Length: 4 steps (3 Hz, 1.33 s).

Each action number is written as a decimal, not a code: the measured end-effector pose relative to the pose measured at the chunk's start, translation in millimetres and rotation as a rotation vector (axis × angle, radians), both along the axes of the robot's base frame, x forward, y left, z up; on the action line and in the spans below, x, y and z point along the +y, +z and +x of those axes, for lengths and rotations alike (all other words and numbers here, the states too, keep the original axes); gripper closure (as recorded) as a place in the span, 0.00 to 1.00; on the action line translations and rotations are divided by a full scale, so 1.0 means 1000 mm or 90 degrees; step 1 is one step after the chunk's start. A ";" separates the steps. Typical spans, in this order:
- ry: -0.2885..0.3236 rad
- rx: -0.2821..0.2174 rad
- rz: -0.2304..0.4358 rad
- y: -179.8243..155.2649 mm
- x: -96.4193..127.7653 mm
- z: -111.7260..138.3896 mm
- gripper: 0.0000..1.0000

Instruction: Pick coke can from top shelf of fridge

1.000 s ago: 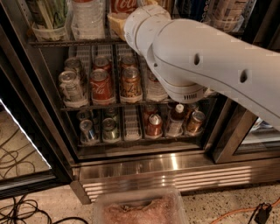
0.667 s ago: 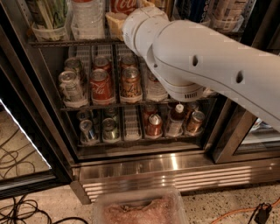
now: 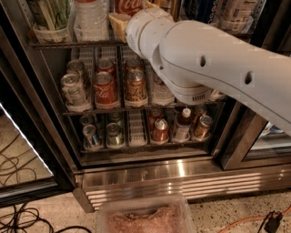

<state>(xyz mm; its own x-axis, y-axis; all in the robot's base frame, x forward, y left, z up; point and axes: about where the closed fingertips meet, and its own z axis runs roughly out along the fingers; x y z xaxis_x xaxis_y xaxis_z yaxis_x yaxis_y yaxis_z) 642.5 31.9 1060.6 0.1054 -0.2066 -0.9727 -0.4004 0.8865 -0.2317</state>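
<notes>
In the fridge [image 3: 150, 177] doorway: arm [image 3: 213, 59] masks its own gripper.
Gripper is hidden behind the wrist near the upper rack; state can't be told. Coke can [image 3: 104, 89] sits front of middle shelf [image 3: 85, 53], between silver-grey can [image 3: 72, 89] and copper-brown can [image 3: 136, 85]. A blind reach may clip either.

The claw [image 3: 121, 22], at the upper rack beyond the white arm [image 3: 213, 59], is seen as cream-coloured. Just above and right of it, red with white script is shown on a container [image 3: 128, 5]. Well below the claw, the coke can [image 3: 104, 88] is coloured red with white script and a silver top. Below and left of the claw a silver-grey can [image 3: 72, 88] is seen, and below and right of it a copper-brown can [image 3: 136, 85]. White ribbed tracks are carried by the grey wire top shelf [image 3: 113, 109]. The fridge [image 3: 150, 175] is finished in ribbed steel at its base, with a dark frame.
</notes>
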 end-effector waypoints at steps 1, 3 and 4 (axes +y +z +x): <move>0.013 0.006 0.007 -0.002 0.004 0.002 0.54; 0.028 0.018 0.016 -0.003 0.008 0.004 0.99; 0.028 0.018 0.016 -0.001 0.008 0.004 1.00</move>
